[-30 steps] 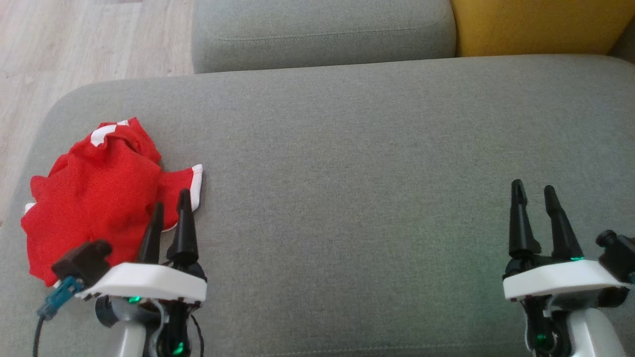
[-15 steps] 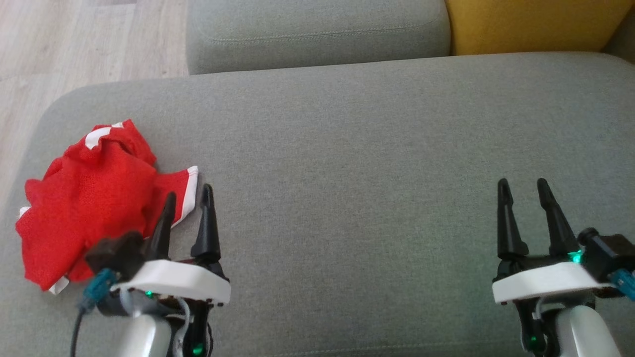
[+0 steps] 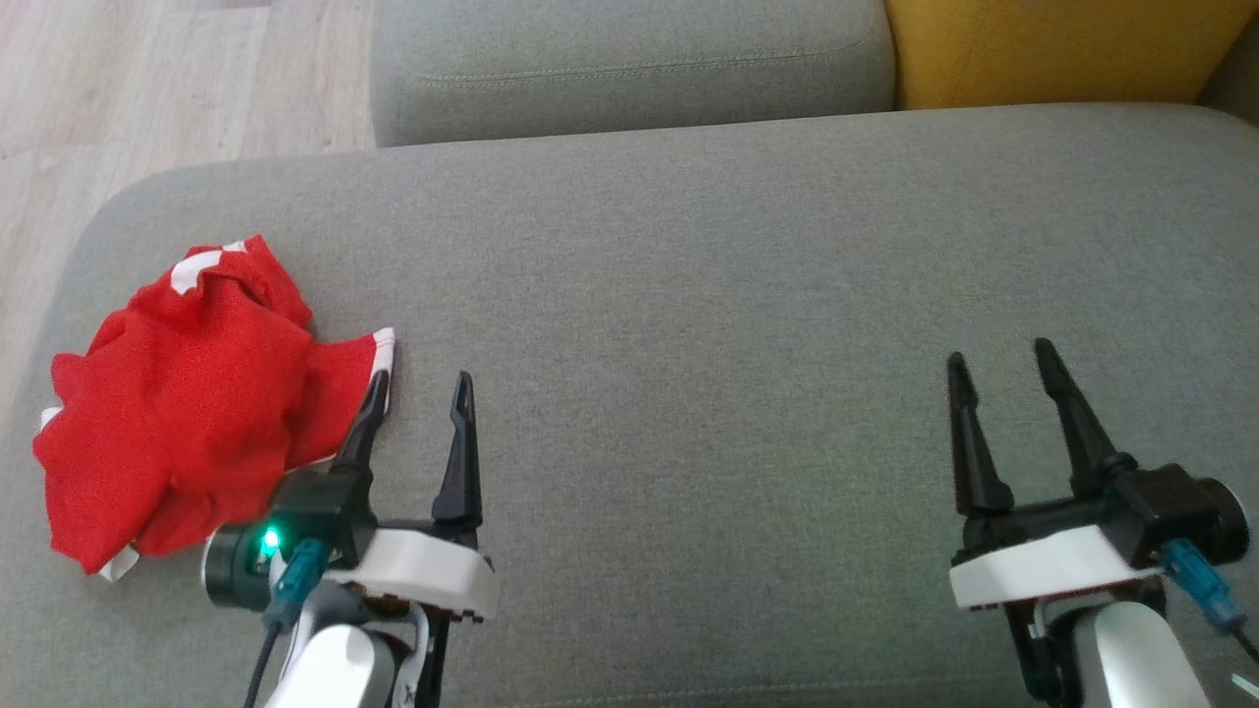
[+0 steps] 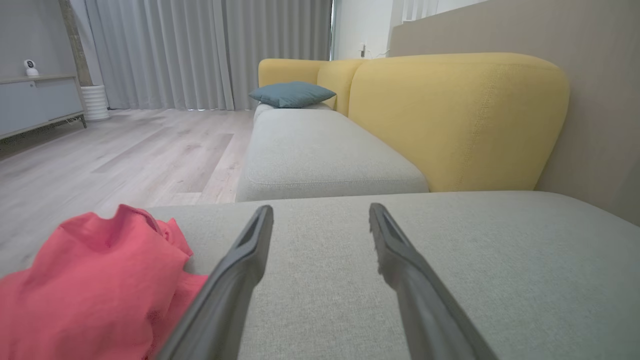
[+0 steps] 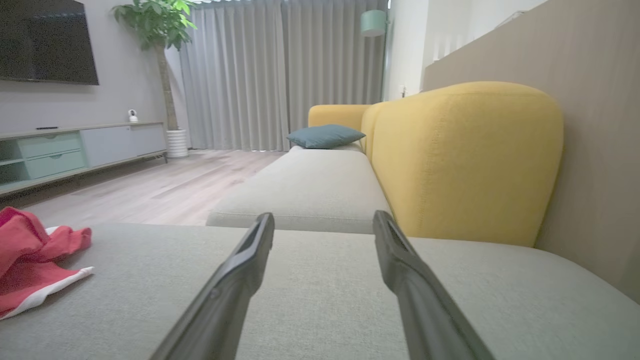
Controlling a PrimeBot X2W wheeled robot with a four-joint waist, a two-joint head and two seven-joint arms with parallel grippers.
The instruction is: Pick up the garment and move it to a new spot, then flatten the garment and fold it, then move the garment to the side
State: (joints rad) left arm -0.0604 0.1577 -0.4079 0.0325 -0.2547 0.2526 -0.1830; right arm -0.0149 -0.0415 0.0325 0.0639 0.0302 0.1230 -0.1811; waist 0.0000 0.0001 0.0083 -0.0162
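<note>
The garment [image 3: 187,393] is a red shirt with white trim, lying crumpled at the left end of the grey sofa seat [image 3: 689,295]. My left gripper [image 3: 420,388] stands open just right of it, its left finger over the white-edged sleeve, nothing between the fingers. In the left wrist view the garment [image 4: 90,280] fills the lower left beside the open gripper [image 4: 320,212]. My right gripper [image 3: 998,359] is open over bare seat at the lower right, far from the cloth. In the right wrist view the garment [image 5: 30,260] lies at the far left.
A second grey seat cushion [image 3: 629,64] adjoins at the back, with a yellow backrest [image 3: 1062,49] at the back right. Wooden floor [image 3: 148,79] lies beyond the seat's left edge. A blue pillow [image 4: 292,93] rests further along the sofa.
My left gripper has shifted right off the garment and turned, its fingers now spread wider in view. The right gripper drifted left and slightly up. The garment has not moved.
</note>
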